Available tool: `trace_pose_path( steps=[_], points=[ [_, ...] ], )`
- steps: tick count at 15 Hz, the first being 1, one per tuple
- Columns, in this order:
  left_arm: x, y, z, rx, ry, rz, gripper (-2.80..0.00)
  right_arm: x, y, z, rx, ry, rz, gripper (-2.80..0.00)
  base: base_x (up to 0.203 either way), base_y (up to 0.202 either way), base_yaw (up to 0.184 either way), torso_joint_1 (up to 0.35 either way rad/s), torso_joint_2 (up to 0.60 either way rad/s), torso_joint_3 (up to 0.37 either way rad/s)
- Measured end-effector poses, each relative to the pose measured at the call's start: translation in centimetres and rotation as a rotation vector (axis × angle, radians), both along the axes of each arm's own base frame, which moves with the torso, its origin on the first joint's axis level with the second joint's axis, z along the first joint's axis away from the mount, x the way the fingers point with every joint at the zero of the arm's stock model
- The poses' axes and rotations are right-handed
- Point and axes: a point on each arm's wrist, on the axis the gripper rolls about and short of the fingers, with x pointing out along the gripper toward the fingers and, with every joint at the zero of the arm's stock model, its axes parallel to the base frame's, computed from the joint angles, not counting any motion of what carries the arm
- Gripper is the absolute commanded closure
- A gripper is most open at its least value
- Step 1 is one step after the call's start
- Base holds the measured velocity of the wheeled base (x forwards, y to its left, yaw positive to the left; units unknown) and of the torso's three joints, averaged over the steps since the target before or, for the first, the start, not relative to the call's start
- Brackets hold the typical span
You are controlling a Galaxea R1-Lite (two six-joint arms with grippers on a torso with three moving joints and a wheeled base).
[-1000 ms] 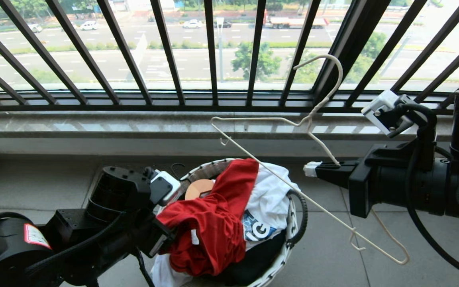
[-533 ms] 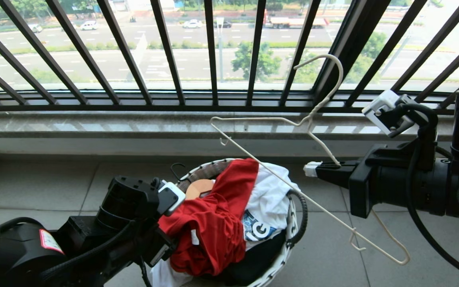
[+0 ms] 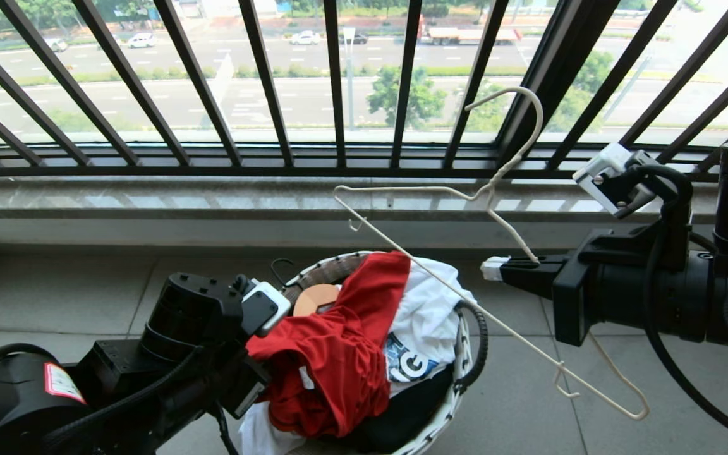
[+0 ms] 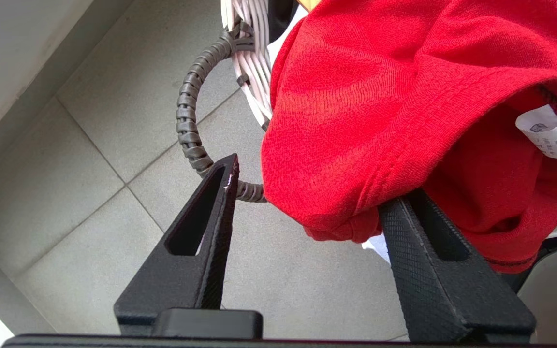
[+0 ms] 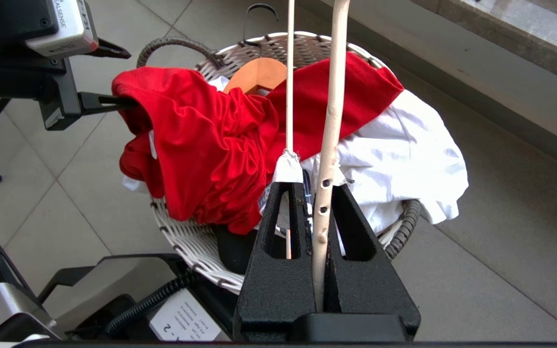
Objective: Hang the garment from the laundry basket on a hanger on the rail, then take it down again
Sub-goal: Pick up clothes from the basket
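Left tool (image 4: 307, 193) has narrowed around red garment (image 4: 404, 96).

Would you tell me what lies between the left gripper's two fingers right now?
A bunched fold of the red T-shirt hangs between the left gripper fingers, beside the basket handle; the left wrist view shows it.

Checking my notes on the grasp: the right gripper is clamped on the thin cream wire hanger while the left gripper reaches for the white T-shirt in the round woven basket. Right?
Not quite. The left gripper is at the bright red T-shirt, as the left wrist view shows. The right gripper is indeed clamped on the thin cream wire hanger, above the round white woven basket.
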Motion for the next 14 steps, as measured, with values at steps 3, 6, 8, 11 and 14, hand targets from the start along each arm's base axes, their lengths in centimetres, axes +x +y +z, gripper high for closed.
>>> trace_pose_path(
  steps=[3,6,8,11,14],
  points=[
    [-0.1,0.1,0.3,-0.004,-0.010,0.003,0.00,0.2,0.1,-0.2,-0.005,0.007,0.000,0.00,0.000,0.000,0.000,0.000,0.00,0.000],
    [-0.2,0.1,0.8,-0.002,-0.038,0.026,0.00,0.2,0.2,-0.3,-0.007,0.010,0.001,0.00,0.000,0.000,0.000,0.000,0.00,0.000],
    [-0.5,-0.2,1.3,-0.025,-0.054,0.011,0.00,0.3,0.2,-0.3,-0.007,0.010,0.000,0.00,0.000,0.000,0.000,0.000,0.00,0.000],
    [-1.5,-0.9,2.3,-0.094,-0.082,-0.027,0.00,0.3,0.2,-0.2,-0.003,0.009,-0.002,0.00,0.000,0.000,0.000,0.000,0.00,0.000],
    [-1.7,-1.8,3.6,-0.230,-0.164,-0.065,0.00,0.3,0.1,-0.1,0.000,0.007,-0.005,0.00,0.000,0.000,0.000,0.000,0.00,0.000]
  ],
)
